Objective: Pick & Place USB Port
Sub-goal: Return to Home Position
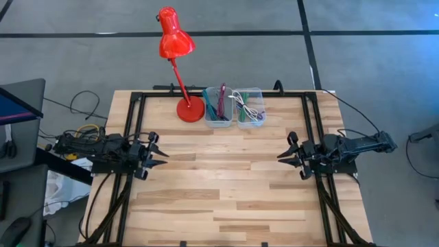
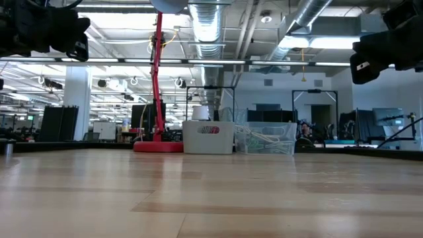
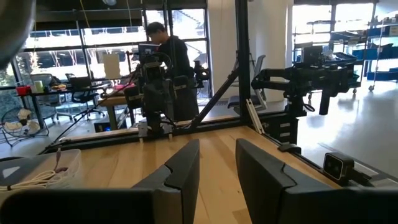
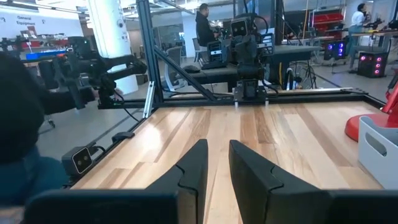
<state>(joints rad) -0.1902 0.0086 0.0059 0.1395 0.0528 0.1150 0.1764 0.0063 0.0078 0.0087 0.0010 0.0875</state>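
Cables [image 1: 221, 103] binned, both grippers released.
At mid-left of the high view the left gripper [image 1: 158, 155] hangs over the table [image 1: 219, 199], and at mid-right the right gripper [image 1: 287, 156]; both have fingers parted, holding nothing. The cables lie in the gray bin [image 1: 218, 124] and clear bin [image 1: 250, 124] at upper centre, beside a red lamp [image 1: 190, 109].

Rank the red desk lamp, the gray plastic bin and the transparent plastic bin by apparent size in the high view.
1. The red desk lamp, clearly largest.
2. The gray plastic bin and the transparent plastic bin look alike, so they are not ranked against each other.
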